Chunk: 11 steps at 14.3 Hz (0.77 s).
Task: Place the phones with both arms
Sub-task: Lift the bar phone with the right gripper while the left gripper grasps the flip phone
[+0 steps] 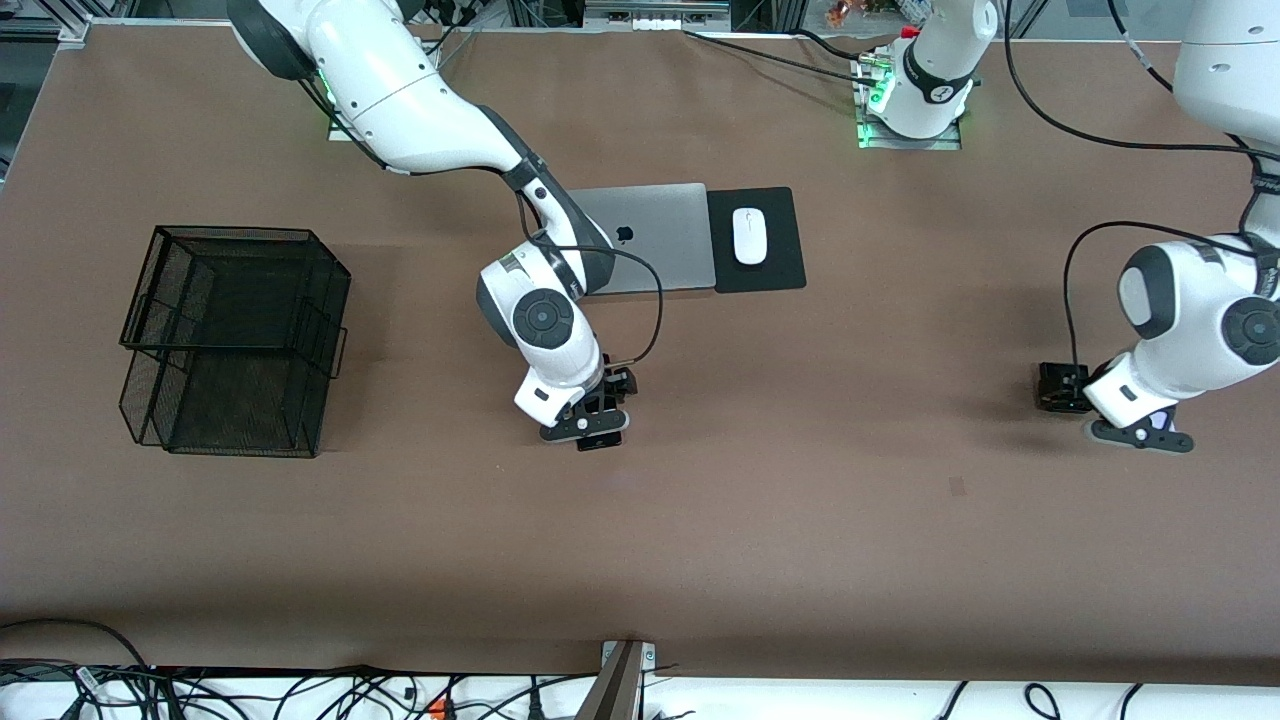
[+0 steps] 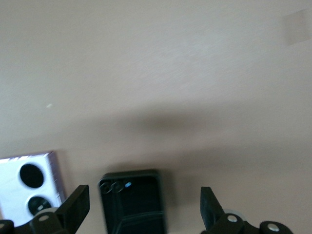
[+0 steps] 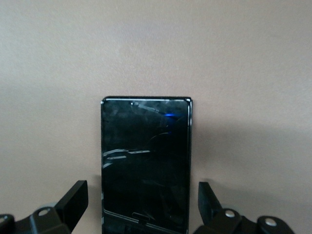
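Observation:
My right gripper (image 1: 592, 430) hangs low over the middle of the table. Its fingers (image 3: 75, 197) stand open on either side of the long black phone (image 3: 145, 165), which lies flat; only its end (image 1: 598, 443) peeks out in the front view. Toward the left arm's end of the table, my left gripper (image 1: 1140, 437) is open too. The small black flip phone (image 2: 132, 202) lies flat between its fingers (image 2: 78, 204), not touched. Beside it lies the lavender-white phone (image 2: 30, 185) with two black circles, outside the jaws; its corner (image 1: 1163, 420) shows under the left hand.
A black wire-mesh two-tier tray (image 1: 235, 340) stands toward the right arm's end of the table. A grey laptop (image 1: 650, 235) and a white mouse (image 1: 749, 235) on a black pad (image 1: 760, 275) lie near the arms' bases. Cables trail from both wrists.

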Each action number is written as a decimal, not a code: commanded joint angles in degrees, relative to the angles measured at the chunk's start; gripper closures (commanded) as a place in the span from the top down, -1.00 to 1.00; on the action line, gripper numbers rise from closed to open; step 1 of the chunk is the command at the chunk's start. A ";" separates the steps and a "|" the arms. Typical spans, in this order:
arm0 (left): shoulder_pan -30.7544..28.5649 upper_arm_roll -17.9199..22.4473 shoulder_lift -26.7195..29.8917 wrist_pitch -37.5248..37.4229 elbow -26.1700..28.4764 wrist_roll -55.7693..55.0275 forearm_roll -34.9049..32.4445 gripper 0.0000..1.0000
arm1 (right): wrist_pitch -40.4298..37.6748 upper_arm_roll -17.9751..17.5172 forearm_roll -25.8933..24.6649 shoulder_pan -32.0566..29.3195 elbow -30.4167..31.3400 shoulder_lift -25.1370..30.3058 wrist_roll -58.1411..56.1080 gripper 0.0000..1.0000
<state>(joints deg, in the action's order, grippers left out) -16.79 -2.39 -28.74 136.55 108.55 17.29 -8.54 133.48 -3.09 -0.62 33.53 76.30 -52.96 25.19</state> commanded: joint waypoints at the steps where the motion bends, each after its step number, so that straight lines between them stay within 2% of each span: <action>1: -2.89 -0.95 2.02 2.56 3.77 2.05 0.72 1.00 | -0.41 0.54 0.18 1.36 -1.33 -1.18 -0.31 1.00; 4: -3.51 -1.12 1.75 5.56 5.62 1.44 0.81 1.00 | -0.41 0.63 0.09 1.45 -1.15 -1.27 -0.58 1.00; 8: -3.51 -1.12 0.70 5.65 5.71 -0.67 2.30 1.00 | -0.41 0.89 -1.75 1.45 -0.36 -1.27 -0.66 0.96; 9: -3.51 -1.12 0.27 5.83 5.71 -0.59 2.48 1.00 | -0.41 0.90 -2.97 1.37 -0.28 -1.27 -0.75 0.87; 10: -3.77 -1.12 0.09 6.61 5.71 -0.59 2.48 1.00 | -0.32 0.98 -3.33 1.28 -0.10 -1.27 -0.84 0.66; 11: -4.21 -1.12 -0.18 7.23 5.71 -0.67 2.57 1.00 | -0.41 1.07 -3.25 1.02 -0.10 -1.27 -1.27 0.22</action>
<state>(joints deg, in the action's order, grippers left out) -19.79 -2.96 -28.91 142.05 113.59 16.65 -7.09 133.27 -2.59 -3.01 34.50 76.39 -53.71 24.93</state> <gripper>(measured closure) 0.000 0.132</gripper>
